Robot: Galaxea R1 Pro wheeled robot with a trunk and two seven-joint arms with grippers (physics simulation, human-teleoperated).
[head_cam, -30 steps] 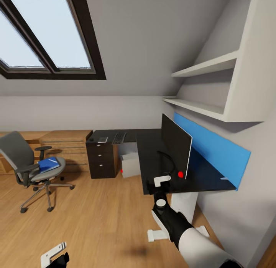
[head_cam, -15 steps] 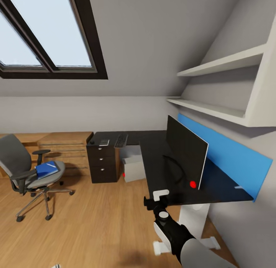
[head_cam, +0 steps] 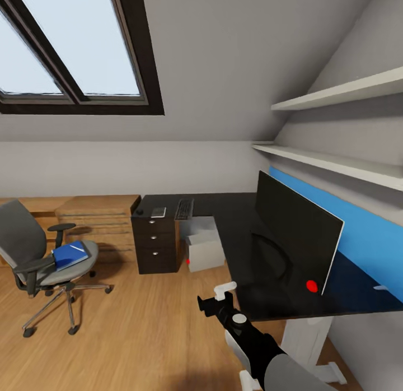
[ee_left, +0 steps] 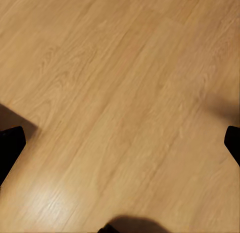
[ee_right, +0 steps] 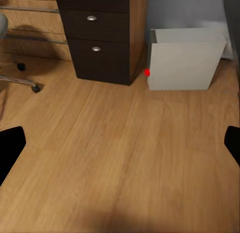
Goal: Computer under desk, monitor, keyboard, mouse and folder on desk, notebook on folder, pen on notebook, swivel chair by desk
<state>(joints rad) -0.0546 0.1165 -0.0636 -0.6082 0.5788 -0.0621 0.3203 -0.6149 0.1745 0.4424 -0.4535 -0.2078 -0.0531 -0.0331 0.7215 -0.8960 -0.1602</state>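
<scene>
The grey swivel chair stands on the floor at the left, with the blue folder on its seat. The black desk carries the monitor, the keyboard, the grey notebook and the small black mouse. A thin white pen lies at the desk's right end. The light-grey computer sits under the desk beside the drawer unit. My right gripper is open and empty, above the floor in front of the desk. My left gripper is open over bare floor.
A light-wood drawer chest lines the back wall behind the chair. White shelves and a blue wall panel hang above the desk's right side. Wooden floor stretches between the chair and the desk.
The camera has moved closer to the desk and turned, so the monitor looks bigger and further right. My left gripper has left the head view. The objects themselves have not moved.
</scene>
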